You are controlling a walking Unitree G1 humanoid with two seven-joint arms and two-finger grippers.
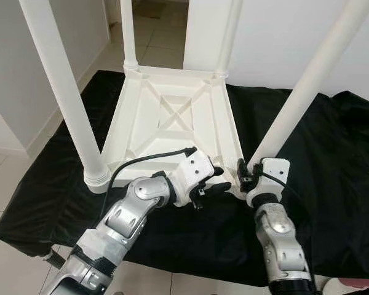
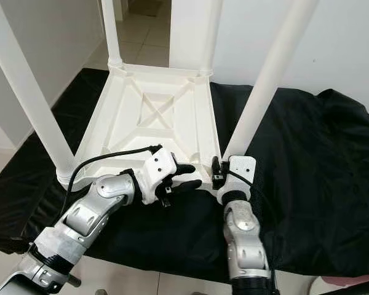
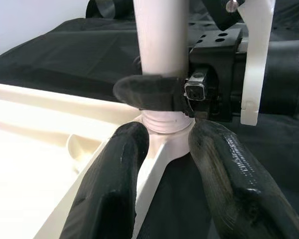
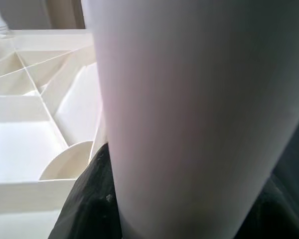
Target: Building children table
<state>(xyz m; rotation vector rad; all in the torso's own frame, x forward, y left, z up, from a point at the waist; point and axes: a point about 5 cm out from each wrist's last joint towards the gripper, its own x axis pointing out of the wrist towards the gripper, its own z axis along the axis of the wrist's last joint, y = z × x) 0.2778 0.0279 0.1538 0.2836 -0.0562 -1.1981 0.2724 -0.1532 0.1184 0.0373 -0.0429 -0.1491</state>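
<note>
The table (image 1: 172,117) lies upside down on a black cloth (image 1: 332,160), underside up, w/ four legs standing in its corners. The one that matters is the near-right leg (image 1: 307,92): its foot sits in the corner socket right in front of my hands, and its long axis runs up and away to my right, leaning a bit, not plumb. My right gripper (image 1: 242,173) is nearest, jaws pinching that leg just above the threaded collar; in the right wrist view the leg (image 4: 189,114) sits close up between them. My left gripper (image 1: 214,184) comes in from the left at the same corner. Its fingers (image 3: 114,189) are spread approx. a leg's width apart, straddling the table's corner just below the collar, and I can't tell if they touch plastic or only hover. In the left wrist view one right finger (image 3: 149,93) wraps the leg front-on. My guess is the leg is being screwed or seated in, so the next move prob. turns on keeping it in line w/ the socket while the left steadies the corner. The other three legs look seated.
</note>
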